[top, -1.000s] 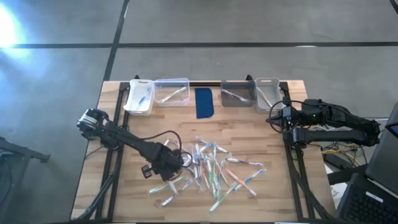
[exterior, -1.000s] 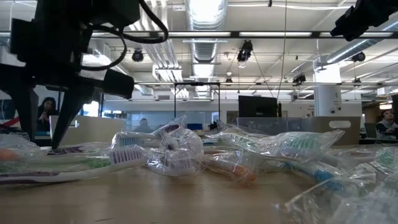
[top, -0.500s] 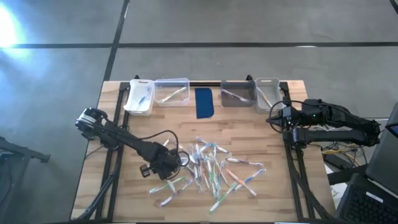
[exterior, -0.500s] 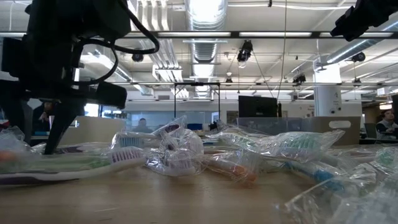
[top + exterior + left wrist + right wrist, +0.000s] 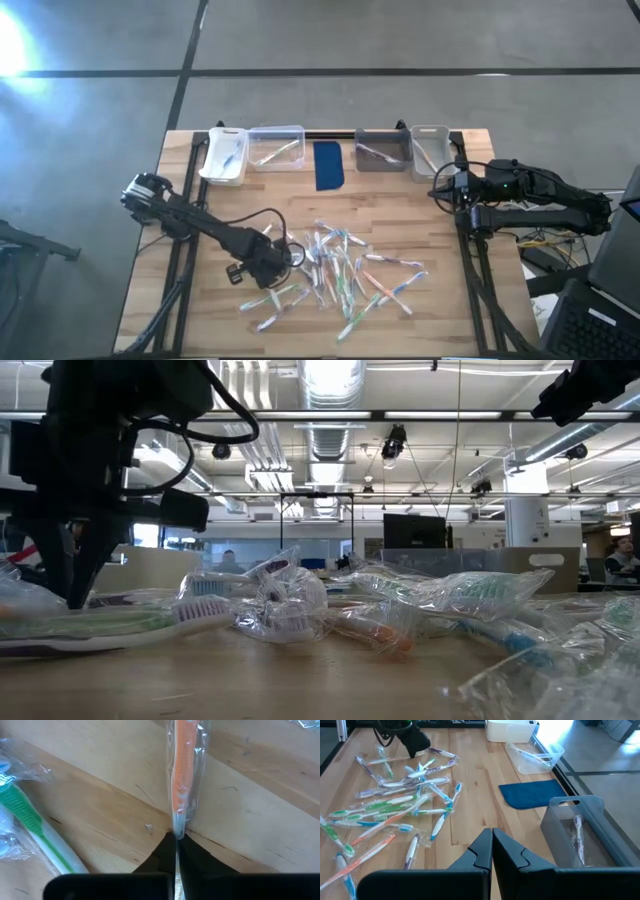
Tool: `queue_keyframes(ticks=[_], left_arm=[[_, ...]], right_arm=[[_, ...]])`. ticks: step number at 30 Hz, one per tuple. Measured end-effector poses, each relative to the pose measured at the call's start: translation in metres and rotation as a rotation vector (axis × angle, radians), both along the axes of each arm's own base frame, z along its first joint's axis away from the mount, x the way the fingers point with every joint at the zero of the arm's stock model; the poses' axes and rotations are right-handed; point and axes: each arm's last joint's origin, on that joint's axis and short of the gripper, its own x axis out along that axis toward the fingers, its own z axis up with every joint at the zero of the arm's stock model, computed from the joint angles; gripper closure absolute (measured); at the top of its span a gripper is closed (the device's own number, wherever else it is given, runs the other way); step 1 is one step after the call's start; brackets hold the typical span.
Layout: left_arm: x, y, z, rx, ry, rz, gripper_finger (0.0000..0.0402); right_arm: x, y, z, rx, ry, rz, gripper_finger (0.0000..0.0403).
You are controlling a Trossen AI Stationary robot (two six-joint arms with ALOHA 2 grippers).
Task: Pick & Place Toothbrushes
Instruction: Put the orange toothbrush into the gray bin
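Wood-plank tabletop (image 5: pixel 200 310), seen from above. Toothbrushes (image 5: pixel 340 268) lie scattered in clear wrappers, a loose pile just toward 6 o'clock of centre, spreading toward 4 and 7 o'clock. Accents show green, blue, pink and orange.

Left gripper (image 5: pixel 283 257) sits low at the 9 o'clock edge of the pile, its arm running in from the tabletop's 9 o'clock side. Left wrist view: the fingers (image 5: pixel 165 855) are closed together, tips pinched on the neck of an orange toothbrush (image 5: pixel 183 765) in its wrapper, which lies flat on the wood, its handle pointing straight away from the tips. A green toothbrush (image 5: pixel 30 820) lies beside it on the planks, apart from the fingers. Low view: the same dark fingers (image 5: pixel 68 575) come down to the wood at the pile's edge, wrapped brushes just beside them.

Right gripper (image 5: pixel 491 840) waits well apart from the pile, out at the tabletop's 3 o'clock edge, near the grey bins. Its fingers are closed on nothing, tips meeting.

Along the 12 o'clock edge, a row from 10 toward 2 o'clock: white bin (image 5: pixel 223 157), clear bin (image 5: pixel 276 147), dark blue pad (image 5: pixel 328 165), grey bin (image 5: pixel 382 152), pale grey bin (image 5: pixel 429 148). Each bin shows at least one brush inside; how many, cannot tell.
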Motion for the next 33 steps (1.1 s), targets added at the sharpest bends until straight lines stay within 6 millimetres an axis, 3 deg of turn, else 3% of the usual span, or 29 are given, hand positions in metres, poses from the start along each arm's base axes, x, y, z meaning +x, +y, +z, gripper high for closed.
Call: queue_keyframes(ticks=[5, 15, 20, 25, 30, 33], left_arm=[[0.004, -0.002, 0.017, -0.003, -0.016, 0.025, 0.0399], [-0.002, 0.005, 0.086, 0.021, -0.183, 0.125, 0.0401], [-0.001, 0.018, 0.123, 0.074, -0.374, 0.203, 0.0401], [0.015, 0.035, 0.153, 0.137, -0.588, 0.25, 0.0401], [0.037, 0.048, 0.17, 0.274, -0.746, 0.024, 0.0401], [0.056, 0.057, 0.173, 0.37, -0.838, -0.016, 0.0401]], right_arm=[[0.0, 0.0, 0.0, 0.0, 0.0, 0.0, 0.0394], [0.0, 0.0, 0.0, 0.0, 0.0, 0.0, 0.0394], [0.0, 0.0, 0.0, 0.0, 0.0, 0.0, 0.0394], [0.0, 0.0, 0.0, 0.0, 0.0, 0.0, 0.0394], [0.0, 0.0, 0.0, -0.001, 0.0, 0.001, 0.0394], [0.0, 0.0, 0.001, -0.015, -0.004, 0.007, 0.0394]])
